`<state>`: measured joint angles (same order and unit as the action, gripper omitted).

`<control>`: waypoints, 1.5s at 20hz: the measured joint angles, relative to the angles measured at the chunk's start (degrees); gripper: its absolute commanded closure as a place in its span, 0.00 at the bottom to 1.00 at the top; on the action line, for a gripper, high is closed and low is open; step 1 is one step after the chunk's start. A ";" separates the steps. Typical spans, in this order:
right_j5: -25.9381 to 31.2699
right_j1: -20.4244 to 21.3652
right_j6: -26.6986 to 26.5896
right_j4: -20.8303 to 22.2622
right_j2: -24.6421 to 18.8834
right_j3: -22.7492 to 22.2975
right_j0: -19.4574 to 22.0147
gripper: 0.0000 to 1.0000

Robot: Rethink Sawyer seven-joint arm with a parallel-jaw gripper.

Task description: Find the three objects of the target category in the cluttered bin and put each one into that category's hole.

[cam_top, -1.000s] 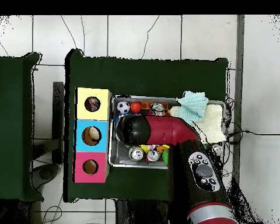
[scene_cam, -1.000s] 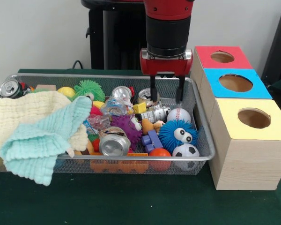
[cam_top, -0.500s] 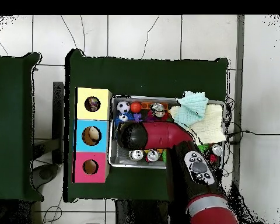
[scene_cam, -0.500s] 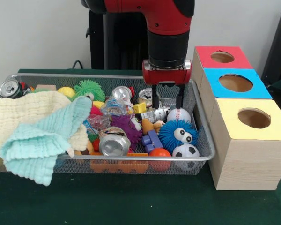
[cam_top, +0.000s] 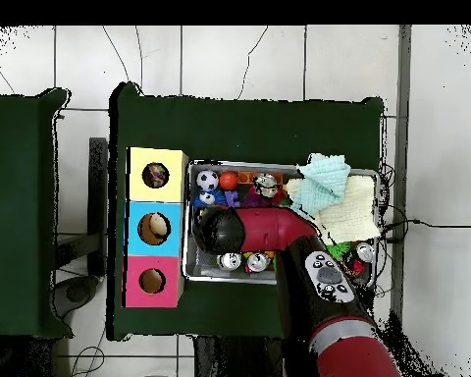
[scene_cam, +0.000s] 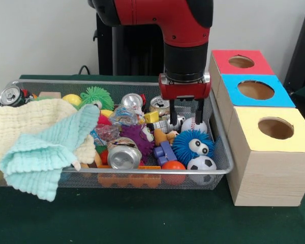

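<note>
My gripper is open and hangs low inside the wire bin, at its right end. One of the fingers overlaps the top of a white baseball; the other stands by a small silver robot toy. Nothing is held. In front of them lie a blue spiky ball with eyes, a soccer ball and an orange ball. In the overhead view the arm hides the gripper; the soccer ball shows beside it.
Three wooden boxes with holes stand right of the bin: red, blue, yellow. Crushed cans, a purple spiky toy and a green spiky ball fill the bin. Yellow and mint cloths drape its left end.
The open gripper has come down into the bin and shifted slightly right, from above the far rim to the level of the baseball. Nothing in the bin has moved.
</note>
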<state>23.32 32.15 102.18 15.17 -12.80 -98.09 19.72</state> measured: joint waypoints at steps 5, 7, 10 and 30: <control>-2.73 -1.21 0.00 0.00 0.03 0.00 -0.39 0.00; -3.99 -1.75 0.00 -0.01 0.10 0.01 -0.86 0.00; -6.59 -2.69 0.00 -0.01 0.13 -0.03 -2.11 0.00; 0.63 3.46 0.00 0.01 -2.10 -6.65 7.56 0.00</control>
<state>23.94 35.61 102.18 15.18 -14.90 -104.74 27.28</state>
